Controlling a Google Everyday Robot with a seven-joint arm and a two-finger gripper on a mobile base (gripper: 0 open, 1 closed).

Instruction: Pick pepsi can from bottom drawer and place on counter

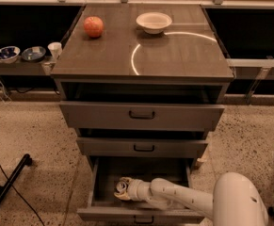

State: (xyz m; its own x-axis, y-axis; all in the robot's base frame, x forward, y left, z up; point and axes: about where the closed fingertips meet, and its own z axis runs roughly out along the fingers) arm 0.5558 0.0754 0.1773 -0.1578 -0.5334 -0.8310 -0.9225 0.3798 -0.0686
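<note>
The bottom drawer (141,172) is pulled open at the foot of the cabinet. My white arm reaches into it from the lower right, and my gripper (122,190) is at the drawer's left-middle, low over its floor. A small pale round shape sits at the gripper's tip; I cannot tell whether it is the pepsi can, and no dark blue can shows elsewhere. The counter (174,55) above is glossy grey-brown with a bright curved light reflection.
An orange-red fruit (93,26) and a white bowl (154,21) stand at the back of the counter. The two upper drawers are slightly pulled out. Two bowls (7,53) and a cup (55,50) sit on a left shelf. A black stand leg (7,185) lies on the floor at the left.
</note>
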